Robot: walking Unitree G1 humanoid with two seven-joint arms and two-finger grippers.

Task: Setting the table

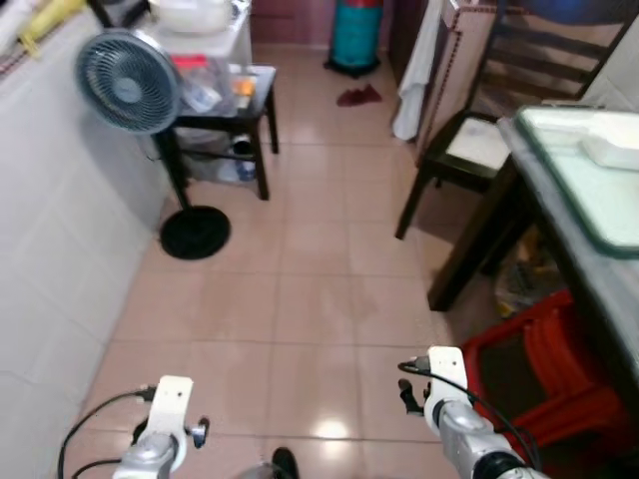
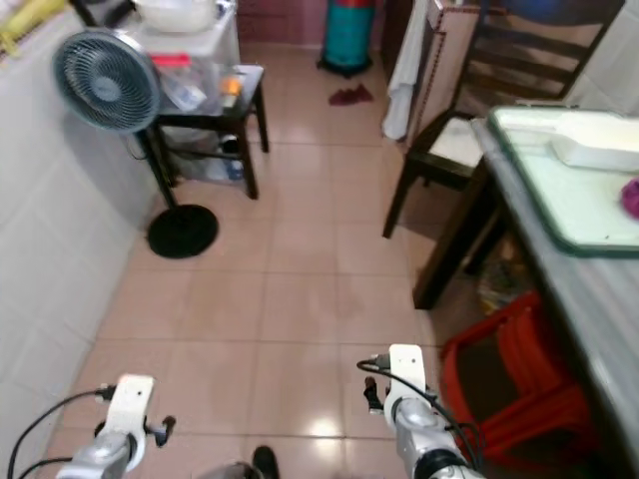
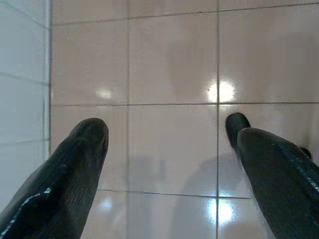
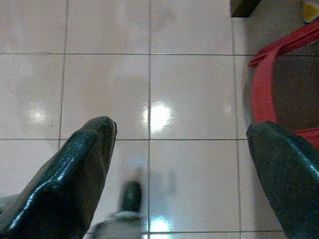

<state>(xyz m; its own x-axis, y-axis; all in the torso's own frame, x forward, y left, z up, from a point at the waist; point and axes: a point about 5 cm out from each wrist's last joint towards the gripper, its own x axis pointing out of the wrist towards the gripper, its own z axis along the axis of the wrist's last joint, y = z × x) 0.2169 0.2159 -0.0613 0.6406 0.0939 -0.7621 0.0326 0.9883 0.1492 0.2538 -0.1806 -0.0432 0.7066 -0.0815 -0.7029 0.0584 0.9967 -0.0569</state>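
Observation:
The dining table runs along the right, with a green-rimmed glass top and a white dish on it. A purple thing shows at its far right edge. Both arms hang low over the tiled floor, away from the table. My left gripper is open with only floor tiles between its fingers. My right gripper is open too, over the floor beside a red plastic stool. The silver wrists appear at the bottom of the eye views, left wrist and right wrist.
A dark wooden chair stands at the table's far end. A standing fan and a black side table with containers stand at the left by the white tiled wall. The red stool sits under the table. A teal cylinder stands far back.

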